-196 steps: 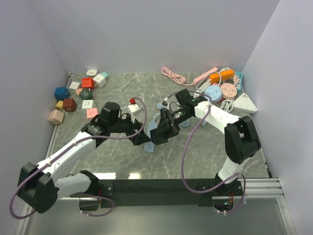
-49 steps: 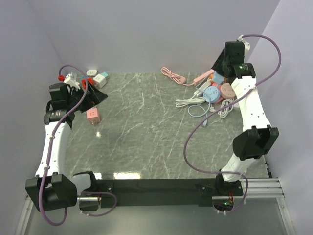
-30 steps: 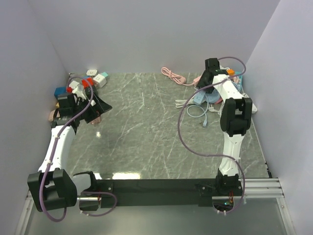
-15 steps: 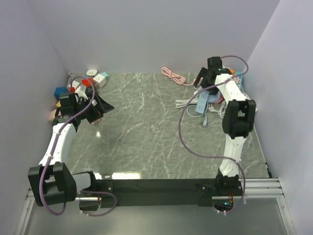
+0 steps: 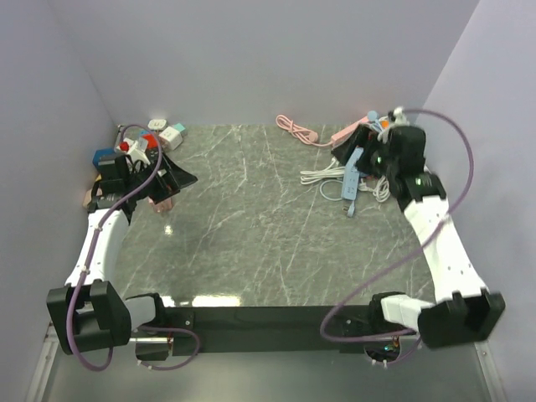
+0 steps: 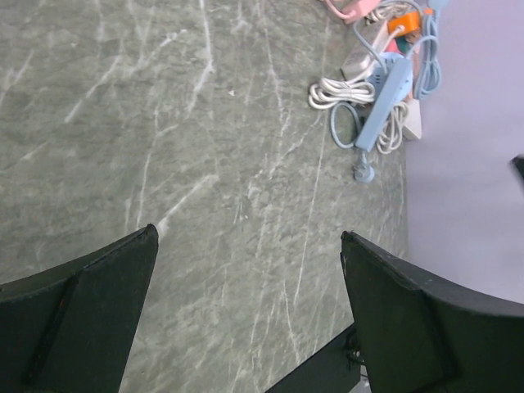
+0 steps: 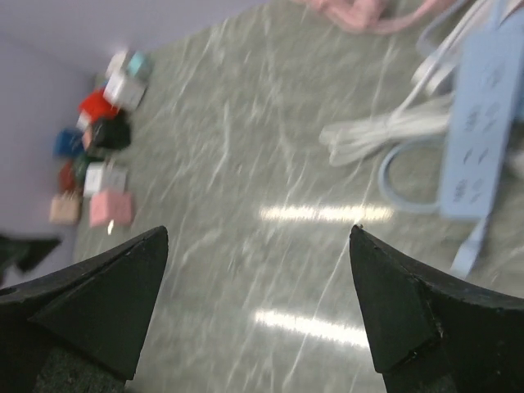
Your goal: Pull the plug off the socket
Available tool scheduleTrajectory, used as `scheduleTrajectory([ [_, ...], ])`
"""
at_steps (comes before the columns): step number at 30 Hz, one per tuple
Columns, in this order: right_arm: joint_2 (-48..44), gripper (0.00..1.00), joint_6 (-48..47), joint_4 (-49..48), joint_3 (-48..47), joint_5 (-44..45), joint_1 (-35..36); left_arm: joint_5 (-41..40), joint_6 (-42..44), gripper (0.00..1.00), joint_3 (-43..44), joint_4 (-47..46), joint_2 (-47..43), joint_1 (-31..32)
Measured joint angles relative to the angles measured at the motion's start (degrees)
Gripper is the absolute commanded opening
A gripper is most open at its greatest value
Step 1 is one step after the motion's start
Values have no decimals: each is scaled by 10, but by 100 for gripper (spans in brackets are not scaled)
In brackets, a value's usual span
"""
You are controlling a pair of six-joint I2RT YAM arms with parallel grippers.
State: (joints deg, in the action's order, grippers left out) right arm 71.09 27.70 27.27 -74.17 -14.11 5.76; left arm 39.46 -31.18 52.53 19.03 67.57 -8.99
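Release step, seemingly: left gripper (image 5: pixel 173 180) upper left and right gripper (image 5: pixel 357 148) upper right both gape empty; blue power strip (image 5: pixel 350 180) lies below. Next: withdraw clear.

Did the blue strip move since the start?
Yes. The blue strip went from the centre to the far right, and now lies by the white cord, nearer the pink cable.

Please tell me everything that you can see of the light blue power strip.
The light blue power strip is a long, narrow bar, plastic by its look, with a row of sockets on its upper face. It lies flat at the far right of the marble-patterned table, partly over a coiled white cable. Its blue cord loops beside it. Nothing grips it.
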Motion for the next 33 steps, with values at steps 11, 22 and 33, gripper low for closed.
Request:
scheduleTrajectory([
  [11, -293, 99, 50, 3, 235, -116, 5, 30, 3, 99, 24, 1, -85, 13],
  [22, -431, 100, 66, 54, 257, -95, 6, 43, 5, 100, 29, 5, -127, 20],
  [33, -452, 100, 32, 96, 219, -45, 6, 50, 5, 99, 35, 6, -134, 21],
])
